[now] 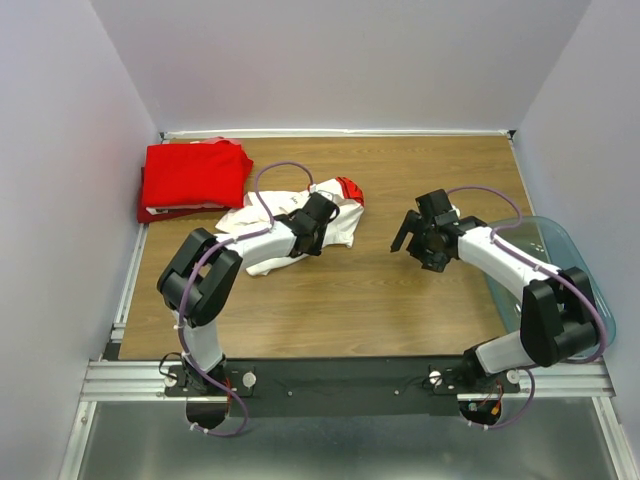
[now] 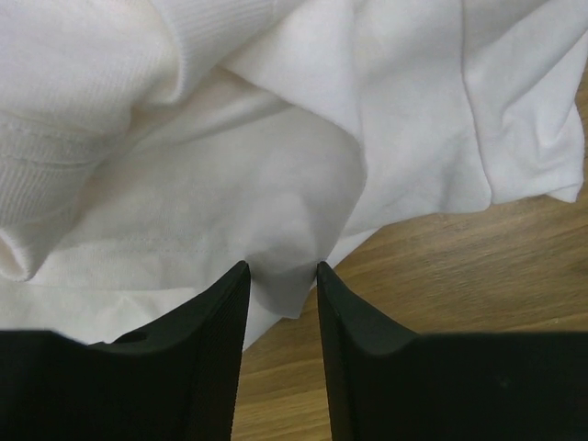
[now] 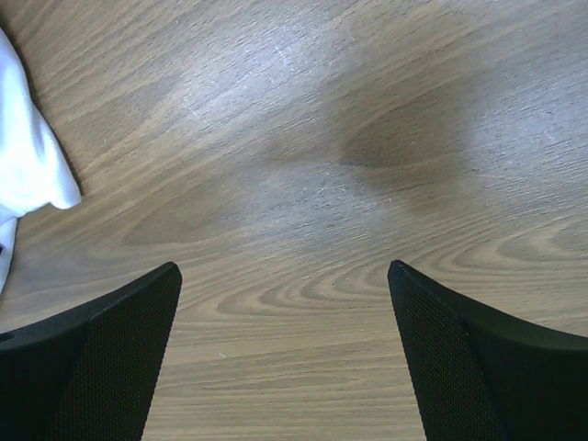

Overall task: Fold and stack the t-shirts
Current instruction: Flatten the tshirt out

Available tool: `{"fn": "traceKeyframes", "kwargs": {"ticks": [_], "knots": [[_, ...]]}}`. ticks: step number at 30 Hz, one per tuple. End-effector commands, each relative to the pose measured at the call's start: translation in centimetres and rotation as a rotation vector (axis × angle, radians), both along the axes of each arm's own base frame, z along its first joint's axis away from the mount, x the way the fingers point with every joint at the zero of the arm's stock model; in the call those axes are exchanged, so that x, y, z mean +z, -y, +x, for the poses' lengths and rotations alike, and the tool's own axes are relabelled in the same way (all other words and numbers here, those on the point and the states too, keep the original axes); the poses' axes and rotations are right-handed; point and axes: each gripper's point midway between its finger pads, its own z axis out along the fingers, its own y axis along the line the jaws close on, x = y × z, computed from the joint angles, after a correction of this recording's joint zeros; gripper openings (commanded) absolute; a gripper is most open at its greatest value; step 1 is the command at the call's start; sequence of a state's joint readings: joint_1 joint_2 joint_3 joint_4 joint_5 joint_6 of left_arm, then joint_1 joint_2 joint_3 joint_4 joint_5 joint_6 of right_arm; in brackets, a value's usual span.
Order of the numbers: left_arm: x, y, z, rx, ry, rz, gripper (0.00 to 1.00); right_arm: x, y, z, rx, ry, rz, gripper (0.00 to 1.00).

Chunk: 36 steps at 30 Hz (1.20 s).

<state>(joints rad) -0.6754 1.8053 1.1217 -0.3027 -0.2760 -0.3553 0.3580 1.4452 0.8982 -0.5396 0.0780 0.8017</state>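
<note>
The plain red t-shirt [image 1: 193,175] lies folded at the far left of the table. The white t-shirt [image 1: 343,218] lies crumpled at the table's middle, a red patch showing at its far end. My left gripper [image 1: 318,222] sits on its near-right part. In the left wrist view the jaws [image 2: 282,268] stand narrowly apart, with a fold of the white t-shirt [image 2: 276,119] between the tips, not yet pinched. My right gripper [image 1: 412,232] is open and empty over bare wood [image 3: 285,271], to the right of the white t-shirt, whose corner shows in the right wrist view [image 3: 28,165].
A translucent blue-tinted plastic tub [image 1: 575,270] stands at the table's right edge, beside the right arm. White walls close in the table at the left, back and right. Bare wood lies between the two grippers.
</note>
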Motion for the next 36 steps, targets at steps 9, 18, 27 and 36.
{"fn": "traceKeyframes", "kwargs": {"ticks": [9, 18, 27, 36], "knots": [[0.5, -0.2, -0.1, -0.004, 0.009, 0.031, 0.00, -1.2, -0.1, -0.1, 0.008, -0.029, 0.008, 1.00], [14.2, 3.2, 2.9, 0.006, 0.172, -0.251, 0.00, 0.0, -1.4, 1.0, 0.074, 0.012, 0.046, 1.00], [36.1, 6.7, 5.0, -0.064, 0.444, -0.647, 0.00, 1.4, -2.8, 1.0, 0.164, 0.084, 0.114, 1.00], [52.0, 6.7, 2.4, -0.184, 0.683, -1.082, 0.00, 6.0, -7.9, 0.5, 0.350, 0.300, 0.366, 1.00]]}}
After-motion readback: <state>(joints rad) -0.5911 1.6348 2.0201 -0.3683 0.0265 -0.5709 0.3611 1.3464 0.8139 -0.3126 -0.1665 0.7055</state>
